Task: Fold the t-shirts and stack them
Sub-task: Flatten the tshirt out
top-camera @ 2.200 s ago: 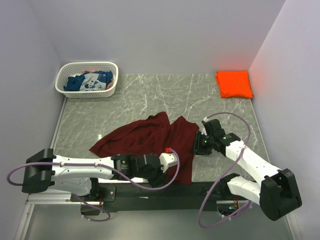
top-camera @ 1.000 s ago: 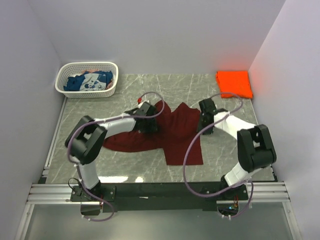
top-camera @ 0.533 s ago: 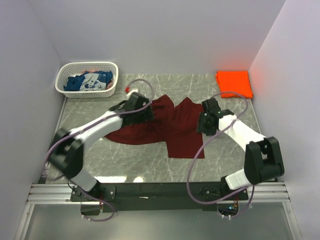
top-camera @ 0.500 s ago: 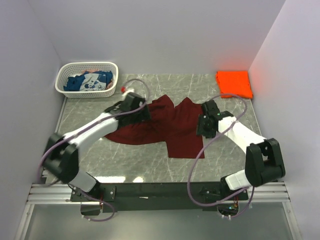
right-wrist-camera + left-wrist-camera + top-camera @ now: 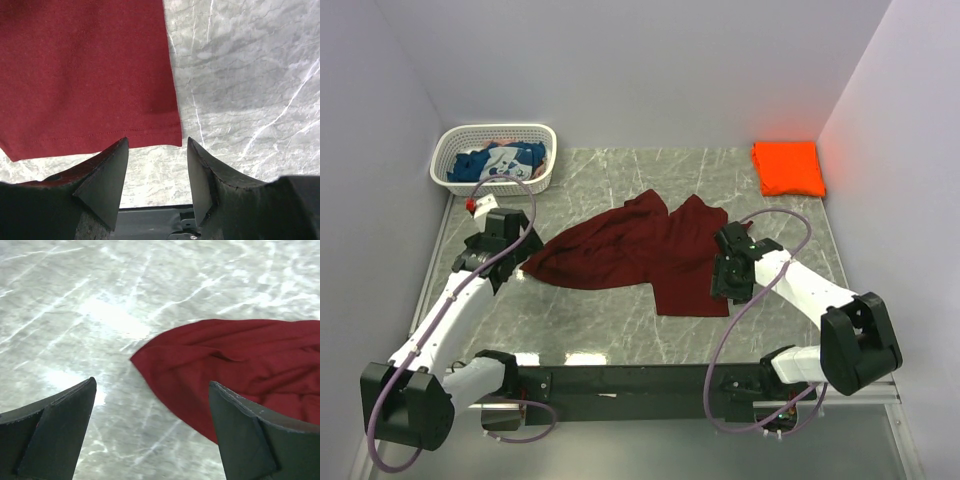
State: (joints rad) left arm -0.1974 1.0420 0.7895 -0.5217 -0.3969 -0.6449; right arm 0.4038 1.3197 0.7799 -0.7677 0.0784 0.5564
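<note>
Maroon t-shirt [image 5: 630, 255] between basket [image 5: 490, 186] and orange t-shirt [image 5: 789, 168]

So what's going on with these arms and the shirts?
The maroon shirt lies rumpled on the table, gripped by neither arm. The left end effector hangs open by its left tip, the right end effector open over its near hem. The orange shirt sits folded far right; the blue shirt is in the basket.
</note>
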